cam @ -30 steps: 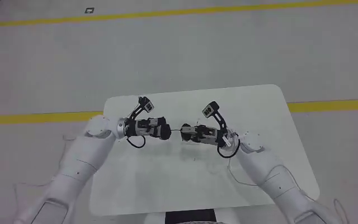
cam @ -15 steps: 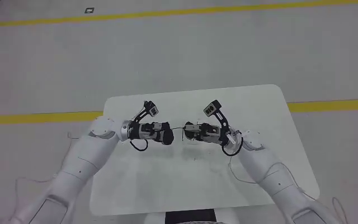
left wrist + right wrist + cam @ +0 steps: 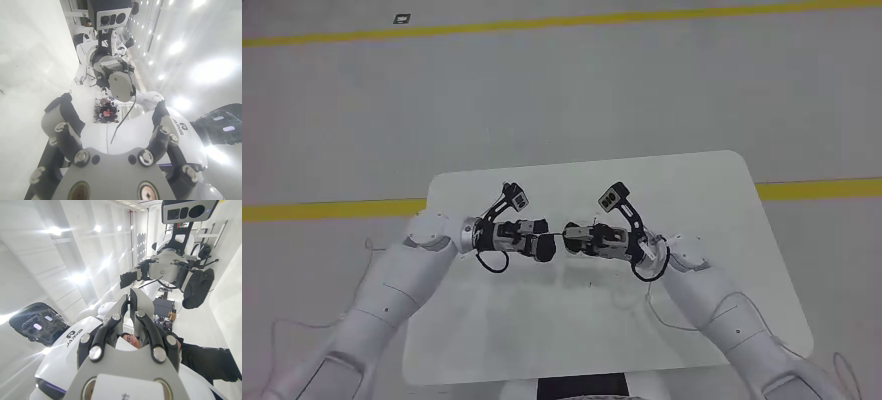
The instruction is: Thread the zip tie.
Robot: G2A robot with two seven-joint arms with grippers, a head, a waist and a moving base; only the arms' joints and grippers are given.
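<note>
We see our right gripper (image 3: 130, 292) clamped on the black zip tie (image 3: 124, 117), its fingers (image 3: 140, 302) pressed close with the strap held between them. The strap runs out from that grip in a slight curve toward our left gripper (image 3: 113, 100). That gripper's fingers (image 3: 64, 113) stand wide apart, and the free tip lies between them, touching neither. The two grippers face each other, nearly meeting, above the middle of the white table (image 3: 692, 190).
</note>
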